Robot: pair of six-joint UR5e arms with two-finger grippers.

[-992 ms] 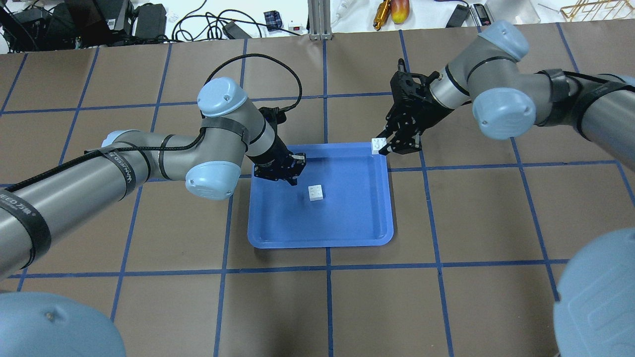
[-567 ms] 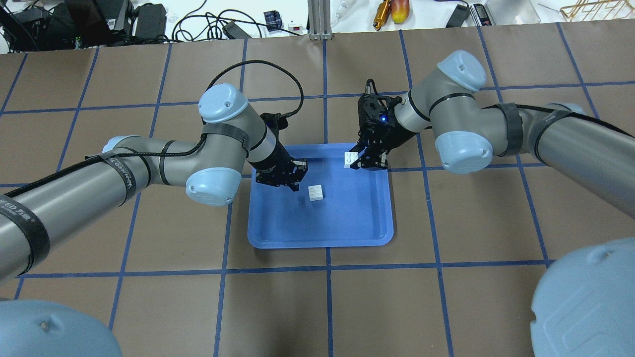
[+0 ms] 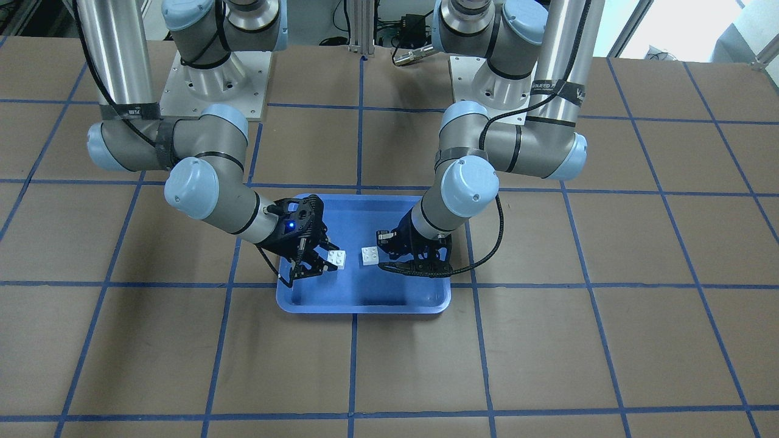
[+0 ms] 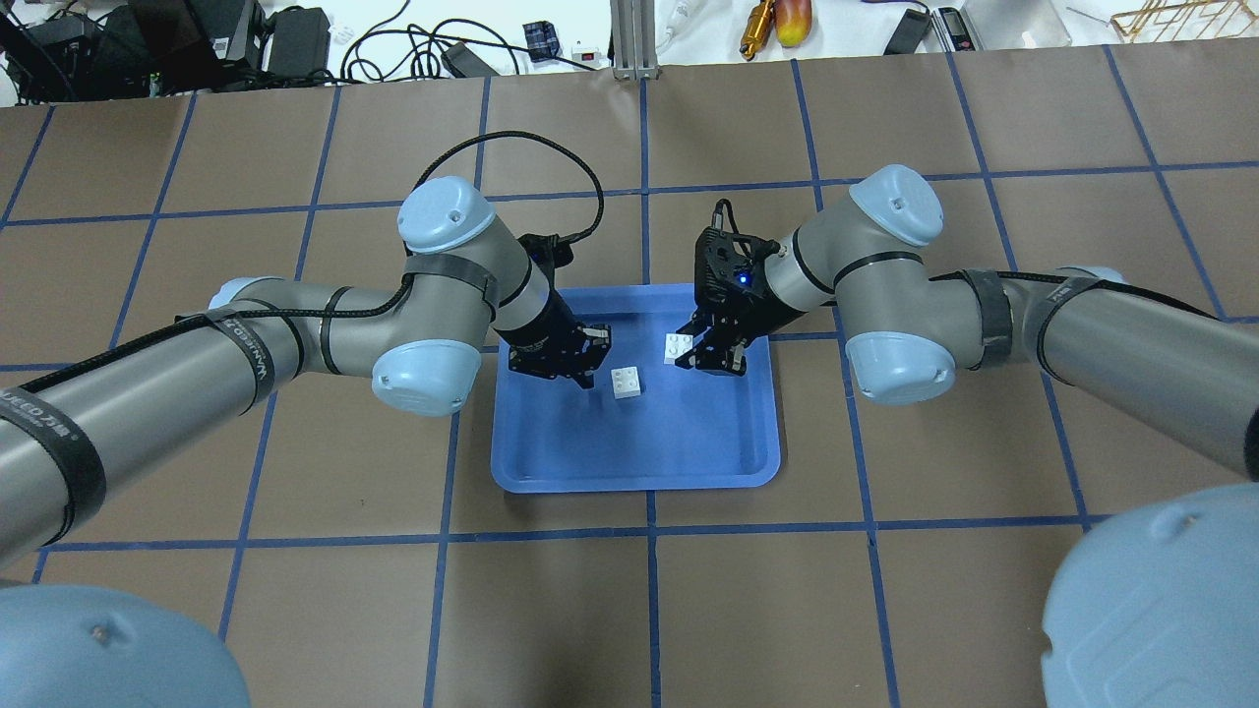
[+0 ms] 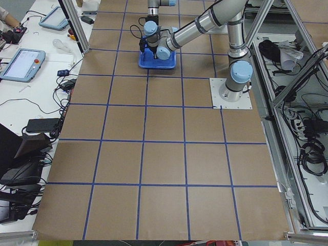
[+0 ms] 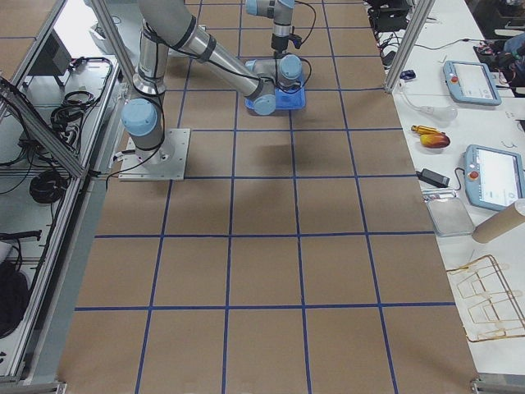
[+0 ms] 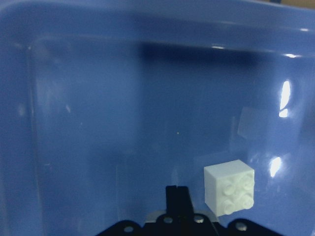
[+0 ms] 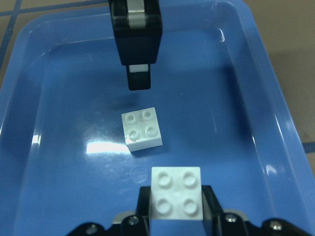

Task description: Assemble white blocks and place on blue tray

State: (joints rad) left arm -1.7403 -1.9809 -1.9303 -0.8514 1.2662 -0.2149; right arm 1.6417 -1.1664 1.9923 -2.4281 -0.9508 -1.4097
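The fingers [image 8: 208, 200] of the right gripper [image 4: 681, 352] pinch a white block [image 8: 176, 192] over the blue tray [image 4: 551, 462] on the desk [image 4: 934, 442]. The second white block [image 4: 627, 382] lies loose on the tray floor. The left gripper [image 4: 587, 377], its fingers pressed together, is just beside it without touching.

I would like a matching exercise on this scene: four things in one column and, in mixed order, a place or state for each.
1 white block nearer the right arm
2 white block nearer the left arm
3 blue tray
4 left gripper

A rests on the brown table
B gripped by the right gripper, above the tray
C holds no block
D lies on the tray floor, studs up

Pairs: 1-B, 2-D, 3-A, 4-C
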